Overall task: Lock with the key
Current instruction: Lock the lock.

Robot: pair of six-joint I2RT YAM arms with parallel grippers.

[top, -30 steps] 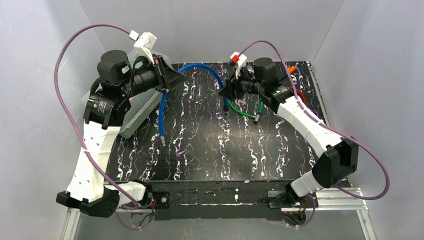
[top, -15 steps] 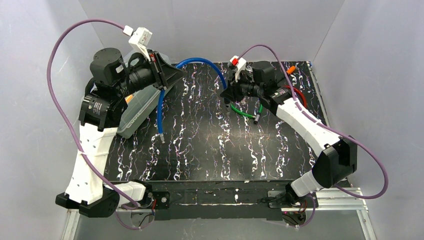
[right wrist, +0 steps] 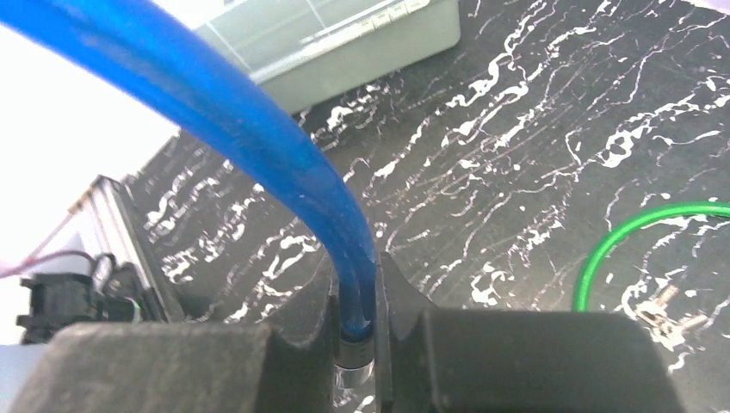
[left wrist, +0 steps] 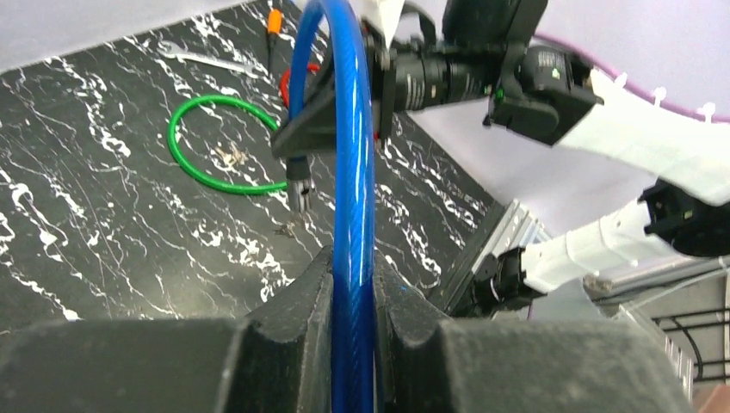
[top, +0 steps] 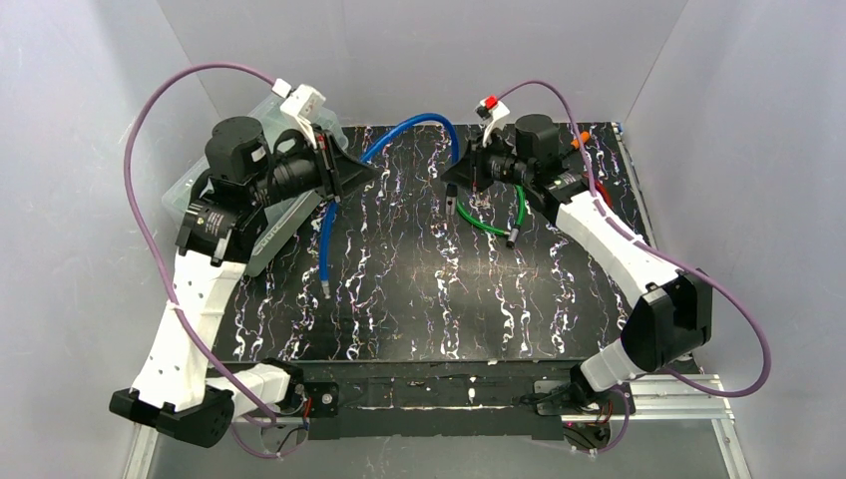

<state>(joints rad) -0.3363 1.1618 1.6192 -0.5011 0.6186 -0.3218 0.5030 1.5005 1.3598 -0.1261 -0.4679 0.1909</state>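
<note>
Up above the black marble-patterned tabletop [top: 399, 299], a blue plastic-coated cable lock [top: 404, 135] hangs in an arch between the two arms. The left gripper [top: 361, 172] is clenched on the cable partway along it; in the left wrist view the blue cable runs straight up out of the narrow slot between the two black fingers [left wrist: 293, 310], both pressed against it. From that grip one length drops down toward the table, and its metal end tip [top: 324, 287] hangs free above the surface in front of the left arm. The right gripper [top: 457, 178] is closed on the other end of the cable: in the right wrist view the blue sheath enters between the fingers [right wrist: 400, 301] and a silver metal ferrule [right wrist: 354, 366] shows just beneath them. I cannot pick out a key in any view.

At the far left edge of the table sits a translucent grey plastic storage box [top: 274, 225] with its lid on, partly hidden under the left arm; what lies inside cannot be told. A thin green cable lock loop [top: 494, 218] lies on the table below the right gripper, and a red ring [top: 602, 195] shows beside the right forearm. An orange-handled tool [top: 582, 136] lies near the far right corner.
</note>
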